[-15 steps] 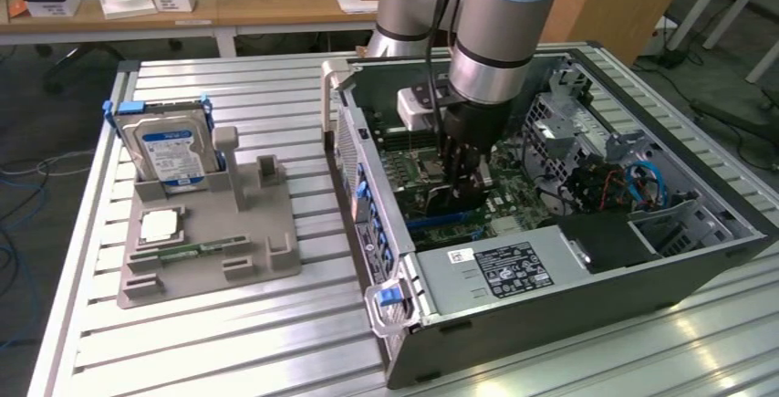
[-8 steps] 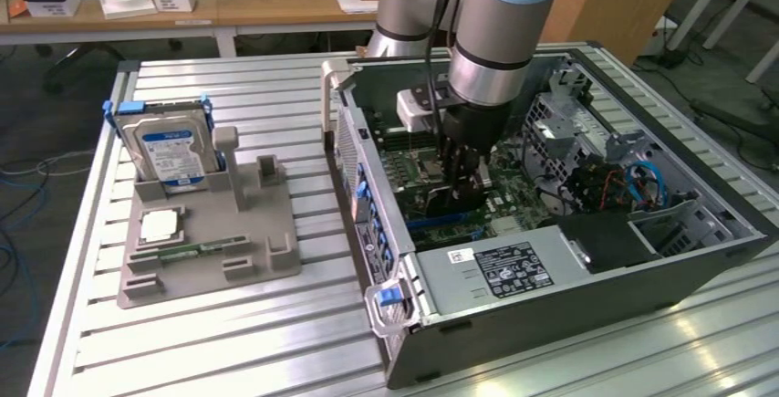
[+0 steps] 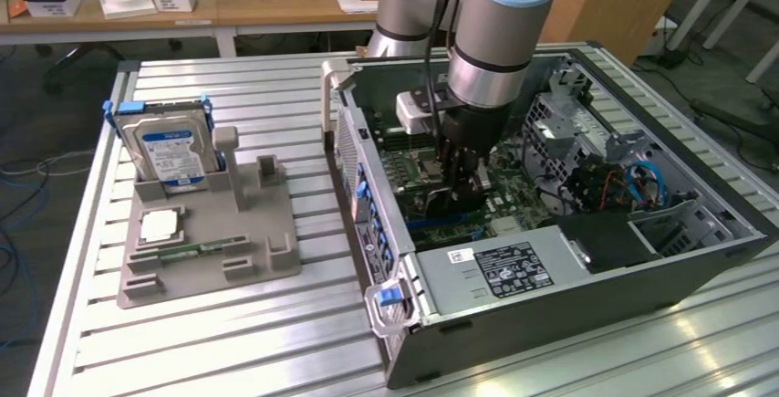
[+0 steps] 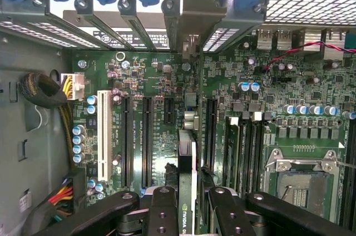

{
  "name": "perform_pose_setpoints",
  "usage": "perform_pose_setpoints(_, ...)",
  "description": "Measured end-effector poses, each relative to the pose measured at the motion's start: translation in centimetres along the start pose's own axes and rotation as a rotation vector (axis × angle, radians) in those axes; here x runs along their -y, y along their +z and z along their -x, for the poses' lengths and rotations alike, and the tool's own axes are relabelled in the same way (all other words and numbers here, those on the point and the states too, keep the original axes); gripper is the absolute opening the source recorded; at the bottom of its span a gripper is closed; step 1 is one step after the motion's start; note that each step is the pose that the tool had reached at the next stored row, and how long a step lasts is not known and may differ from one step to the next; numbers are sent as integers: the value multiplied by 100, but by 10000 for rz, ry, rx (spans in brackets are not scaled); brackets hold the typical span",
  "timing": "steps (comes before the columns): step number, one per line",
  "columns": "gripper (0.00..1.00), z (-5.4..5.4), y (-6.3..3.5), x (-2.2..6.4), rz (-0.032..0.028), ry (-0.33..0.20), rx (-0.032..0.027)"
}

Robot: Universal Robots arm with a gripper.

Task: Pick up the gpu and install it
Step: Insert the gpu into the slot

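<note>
- Slatted metal table (image 3: 244, 96), open pc case (image 3: 572, 310) on the exterior view's right, parts holder (image 3: 219, 224) with the hard drive (image 3: 171, 151) on the exterior view's left.
- gripper (image 4: 188, 200) is clamped on the gpu (image 4: 187, 158), which sits edge-on down inside the case, just over the motherboard (image 4: 139, 69).
- imo the trick: keep the card upright, line its edge along the slot and its bracket with the rear opening, press straight down, no twisting.
- can't tell if the connector touches the slot, the card's own body hides it.

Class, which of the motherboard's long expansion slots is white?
The slot beside the braided cable bundle; the other long slots, nearer the gpu in the hand, are black.
</note>
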State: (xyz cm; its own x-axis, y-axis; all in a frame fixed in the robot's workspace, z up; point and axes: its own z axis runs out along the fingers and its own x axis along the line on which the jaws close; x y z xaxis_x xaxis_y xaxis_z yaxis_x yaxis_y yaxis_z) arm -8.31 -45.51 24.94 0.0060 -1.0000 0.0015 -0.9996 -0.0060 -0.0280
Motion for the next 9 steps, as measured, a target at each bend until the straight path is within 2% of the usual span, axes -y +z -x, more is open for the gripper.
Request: perform_pose_setpoints(9, 26, 1, 0, 0, -6, 1, 10)
